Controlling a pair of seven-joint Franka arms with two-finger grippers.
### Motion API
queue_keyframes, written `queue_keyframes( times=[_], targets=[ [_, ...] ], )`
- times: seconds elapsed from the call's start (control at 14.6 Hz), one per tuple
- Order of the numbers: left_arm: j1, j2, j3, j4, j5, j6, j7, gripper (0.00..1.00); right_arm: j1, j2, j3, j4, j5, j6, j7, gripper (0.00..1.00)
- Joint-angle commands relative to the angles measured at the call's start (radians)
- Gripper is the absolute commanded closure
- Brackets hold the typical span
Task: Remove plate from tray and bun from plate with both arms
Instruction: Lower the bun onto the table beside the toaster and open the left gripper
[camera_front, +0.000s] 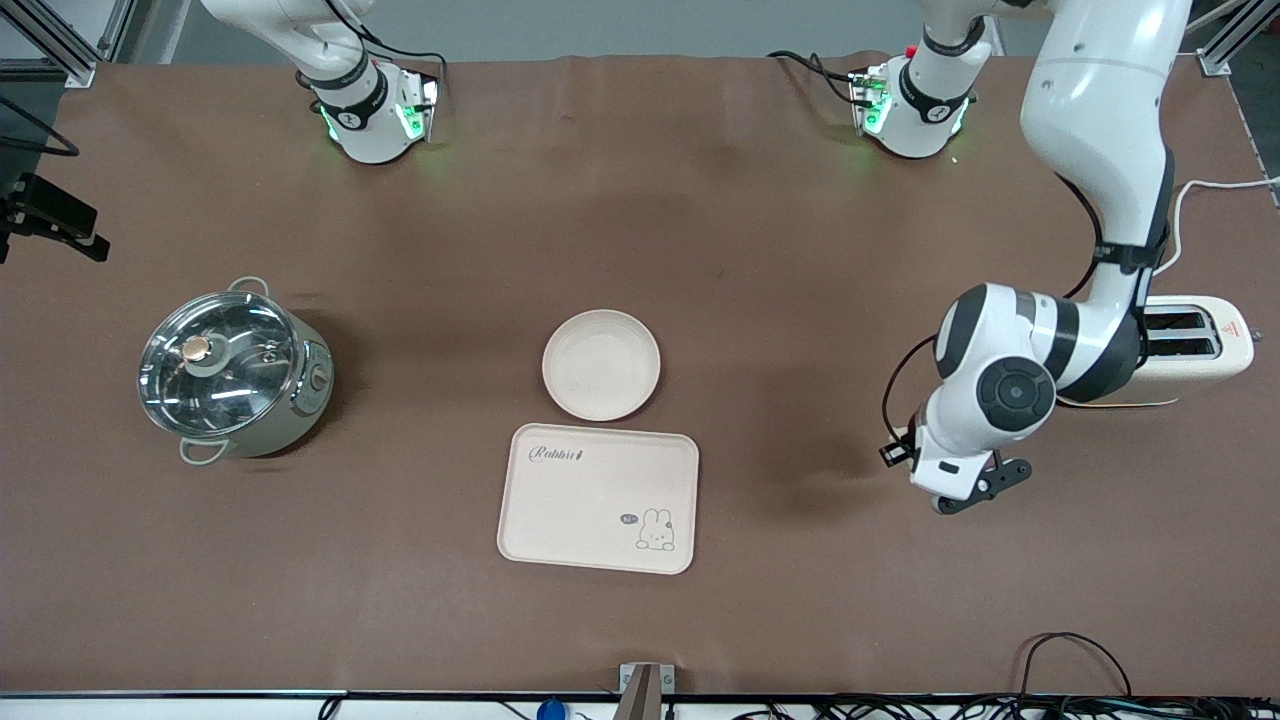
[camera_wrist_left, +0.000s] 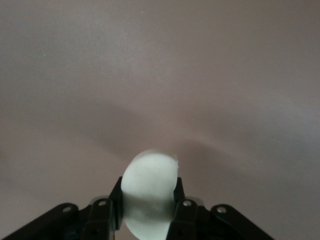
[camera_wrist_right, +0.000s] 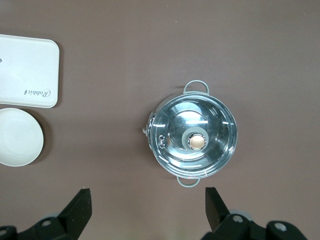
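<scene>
Rectangular tray (camera_front: 598, 498) touches round plate (camera_front: 601, 364); left hand (camera_wrist_left: 149, 212) grips smooth half-round bun (camera_wrist_left: 149, 192).

- Brown tabletop (camera_front: 760, 250), filling most of the frame.
- Round plate (camera_front: 601, 364) at centre, directly on it.
- Rabbit tray (camera_front: 598, 498) just below the plate.
- Lidded steel pot (camera_front: 232, 372) at mid-left.
- White toaster (camera_front: 1200, 348) at the right edge.

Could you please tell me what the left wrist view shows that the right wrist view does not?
Only the left wrist view shows the bun, clamped in the left gripper over bare table. Only the right wrist view shows the lidded pot, the plate, a corner of the rabbit tray and the open right gripper. Both show the brown table.
</scene>
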Motion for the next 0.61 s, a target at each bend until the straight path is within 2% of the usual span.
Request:
queue_keyframes(
  times=[0.0, 0.14, 0.2, 0.27, 0.34, 0.55],
  targets=[
    [0.043, 0.056, -0.010, -0.005, 0.054, 0.068, -0.006, 0.59, 0.014, -0.041, 0.000, -0.041, -0.004, 0.004, 0.017, 0.00],
    [0.058, 0.086, -0.008, -0.008, 0.054, 0.123, -0.010, 0.52, 0.014, -0.041, 0.000, -0.040, -0.004, 0.004, 0.015, 0.00],
    [0.063, 0.088, -0.008, -0.025, 0.056, 0.149, -0.010, 0.45, 0.013, -0.041, 0.000, -0.040, -0.004, 0.002, 0.015, 0.00],
    [0.066, 0.087, -0.008, -0.039, 0.056, 0.172, -0.010, 0.19, 0.013, -0.041, 0.000, -0.041, -0.004, 0.002, 0.015, 0.00],
    [0.067, 0.081, -0.010, -0.048, 0.056, 0.180, -0.012, 0.00, 0.013, -0.041, 0.000, -0.041, -0.004, 0.002, 0.014, 0.00],
    [0.061, 0.045, -0.010, -0.045, 0.056, 0.180, -0.023, 0.00, 0.013, -0.042, 0.000, -0.041, -0.004, 0.004, 0.015, 0.00]
  ],
)
